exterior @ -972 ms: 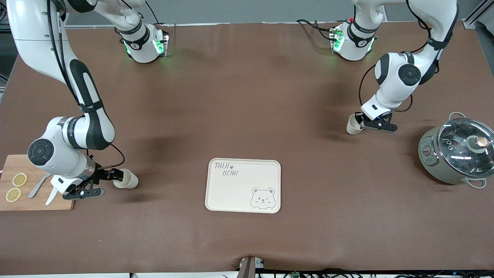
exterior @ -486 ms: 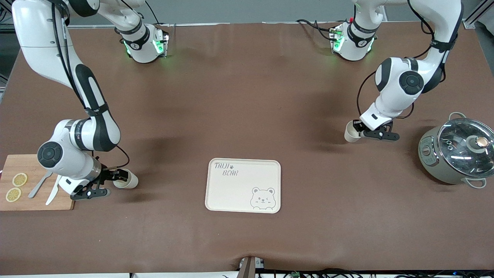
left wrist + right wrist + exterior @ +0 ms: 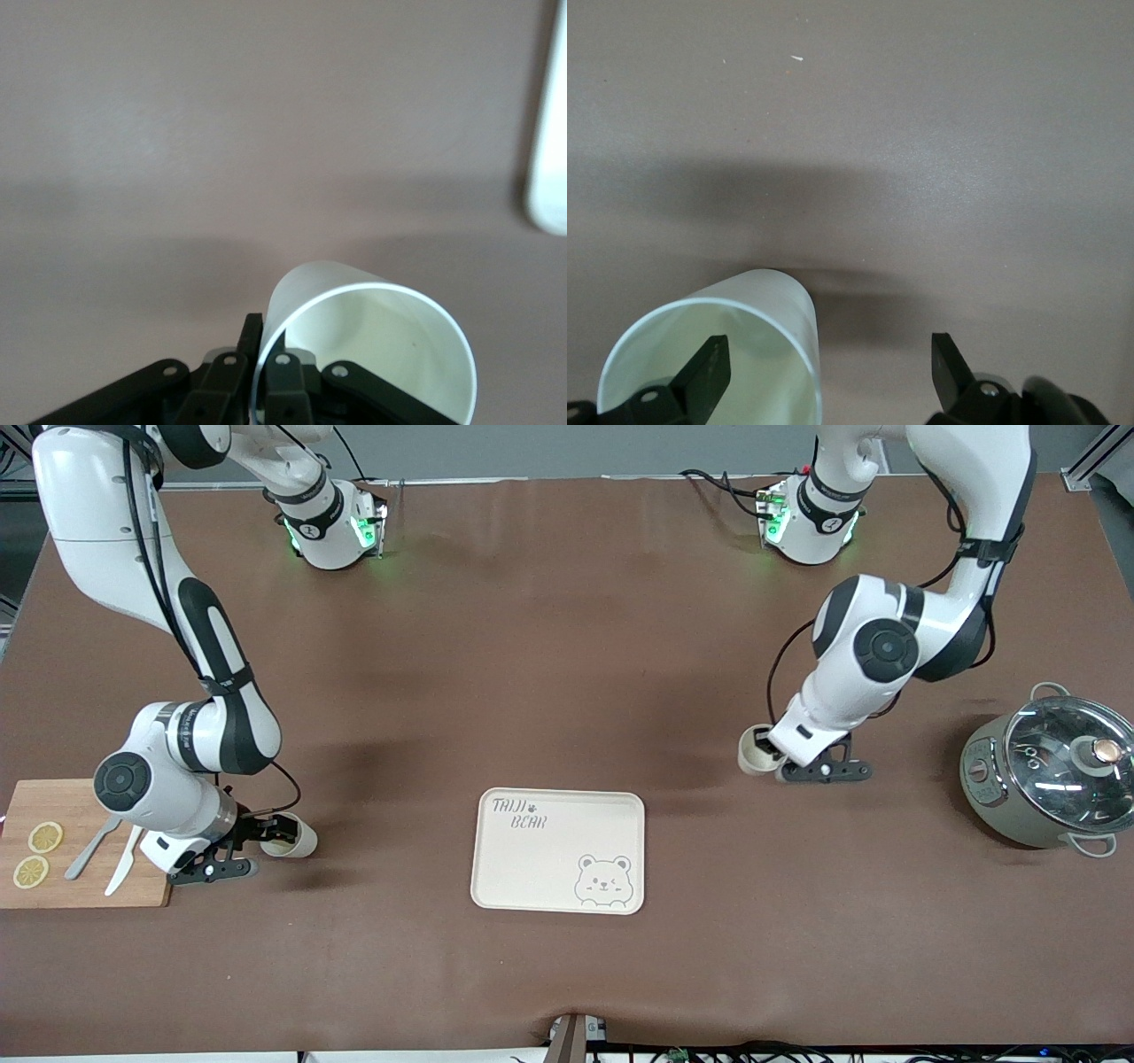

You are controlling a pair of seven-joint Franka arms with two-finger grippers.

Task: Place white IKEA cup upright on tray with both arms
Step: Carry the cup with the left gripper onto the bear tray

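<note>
Brown desk [image 3: 549, 646] holds the cream tray [image 3: 558, 850] between my arms, and my left claw [image 3: 769, 759], clamped on one white cup [image 3: 755, 749], is nearer the tray than my right claw [image 3: 266, 840], whose spread fingers straddle the other cup's [image 3: 292, 839] wall.

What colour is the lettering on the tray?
Grey, on the cream tray; the lettering shows best in the front view.
</note>
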